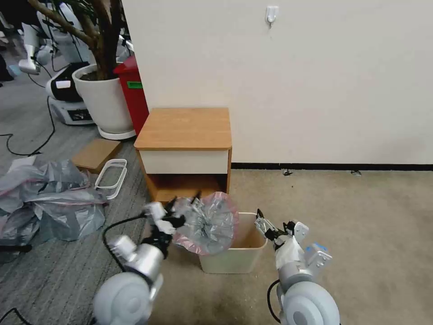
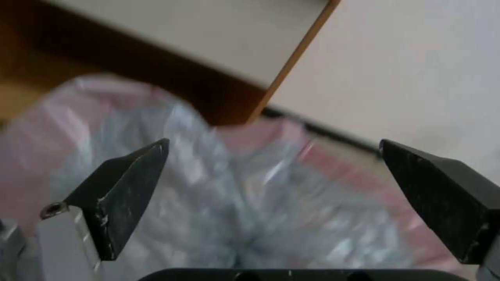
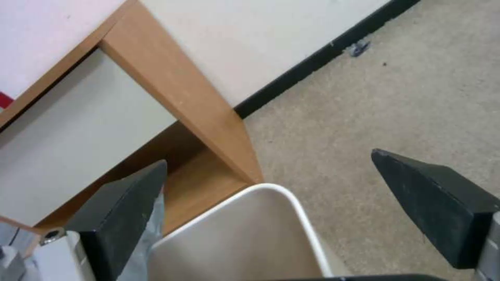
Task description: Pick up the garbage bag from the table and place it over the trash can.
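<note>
The garbage bag (image 1: 209,223), grey crinkly plastic with a pink rim band, is spread out over the left end of the cream trash can (image 1: 243,257). The can stands on the carpet in front of the wooden table (image 1: 185,128). My left gripper (image 1: 177,213) is at the bag's left edge. In the left wrist view the left gripper (image 2: 273,142) is open, with the bag (image 2: 208,195) just beyond its fingers. My right gripper (image 1: 264,225) hovers open at the can's right rim. The right wrist view has the right gripper (image 3: 269,157) above the can's corner (image 3: 250,234).
A heap of grey bags (image 1: 49,198) lies on the floor at the left, beside a flat cardboard box (image 1: 95,154) and a white frame (image 1: 112,177). A white planter (image 1: 106,101) and a red bin (image 1: 134,95) stand behind the table. Open carpet lies to the right.
</note>
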Controlling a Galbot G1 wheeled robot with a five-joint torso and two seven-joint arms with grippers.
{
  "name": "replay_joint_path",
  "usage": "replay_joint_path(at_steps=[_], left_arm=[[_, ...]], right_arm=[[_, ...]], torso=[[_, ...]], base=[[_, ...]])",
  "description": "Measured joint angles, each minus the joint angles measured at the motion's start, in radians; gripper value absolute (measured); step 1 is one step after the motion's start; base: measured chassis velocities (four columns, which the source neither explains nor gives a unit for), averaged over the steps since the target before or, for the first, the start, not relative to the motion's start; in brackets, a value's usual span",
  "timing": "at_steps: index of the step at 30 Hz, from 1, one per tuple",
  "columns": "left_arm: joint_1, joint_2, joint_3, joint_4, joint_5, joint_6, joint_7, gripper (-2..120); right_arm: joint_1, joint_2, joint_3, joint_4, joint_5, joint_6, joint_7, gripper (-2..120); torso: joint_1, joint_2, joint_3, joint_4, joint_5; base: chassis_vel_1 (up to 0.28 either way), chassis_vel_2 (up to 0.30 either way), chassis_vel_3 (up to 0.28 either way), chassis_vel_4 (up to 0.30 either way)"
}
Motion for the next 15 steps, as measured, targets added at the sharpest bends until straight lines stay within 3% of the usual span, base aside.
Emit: replay_joint_path(at_steps=[4,9,15], left_arm=[[-0.059,0.008,0.038,0.018,0.006,0.098,-0.086,100],[-0.082,0.015,0.047,0.015,0.008,0.160,-0.113,100],[-0.052,0.058,0.023,-0.057,-0.029,0.260,-0.127,100]], right_arm=[[-0.020,0.007,0.013,0.000,-0.009,0.009,-0.002,100],[-0.029,0.013,0.023,0.000,-0.014,0.015,-0.003,100],[-0.034,0.016,0.032,-0.001,-0.014,0.022,-0.003,100]], torso=[[0.000,0.000,0.000,-0.0001,0.0002],[0.000,0.000,0.000,0.0000,0.0002],[0.000,0.000,0.000,0.0001,0.0003]], base=[[0.000,0.000,0.000,0.000],[0.000,0.000,0.000,0.000],[0.000,0.000,0.000,0.000]])
